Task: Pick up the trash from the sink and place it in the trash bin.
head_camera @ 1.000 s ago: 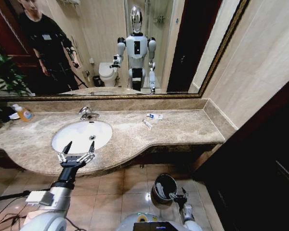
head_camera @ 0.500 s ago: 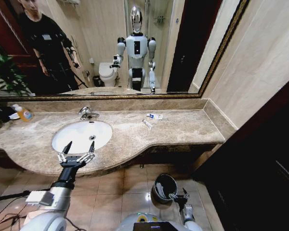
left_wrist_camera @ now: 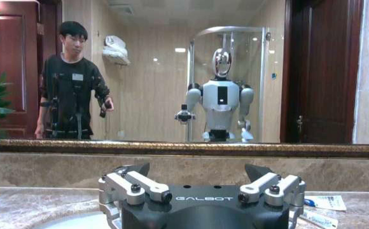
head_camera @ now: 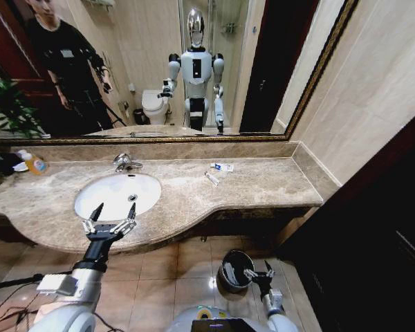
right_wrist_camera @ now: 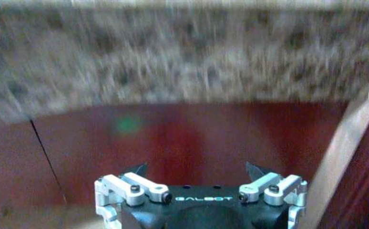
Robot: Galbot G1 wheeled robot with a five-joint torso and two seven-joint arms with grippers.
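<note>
Left gripper (head_camera: pixel 111 216): you have it hovering at the near rim of the sink, fingers spread wide apart with nothing between them. In your left wrist view the same gripper (left_wrist_camera: pixel 202 172) faces the mirror (left_wrist_camera: pixel 171 71) above the counter.
Right gripper (head_camera: pixel 263 271): you see it low on the right, just beside the trash bin near the floor, fingers apart and released. In your right wrist view it (right_wrist_camera: pixel 200 171) points at the dark red cabinet front (right_wrist_camera: pixel 171 143) under the marble edge.
Sink (head_camera: pixel 117 195): the white oval basin sits left of centre in the counter (head_camera: pixel 263 183), with the faucet (head_camera: pixel 124 162) at its far side. You can see no item lying in the bowl.
Trash (head_camera: pixel 222 167): a blue-printed packet lies on the counter, right of the sink toward the far wall, with a small white sachet (head_camera: pixel 211 178) just beside it on the near side.
Trash bin (head_camera: pixel 236 270): it stands on the tiled floor (head_camera: pixel 173 270) below the counter, with something pale inside.
Orange bottle (head_camera: pixel 33 163): far left on the counter.
</note>
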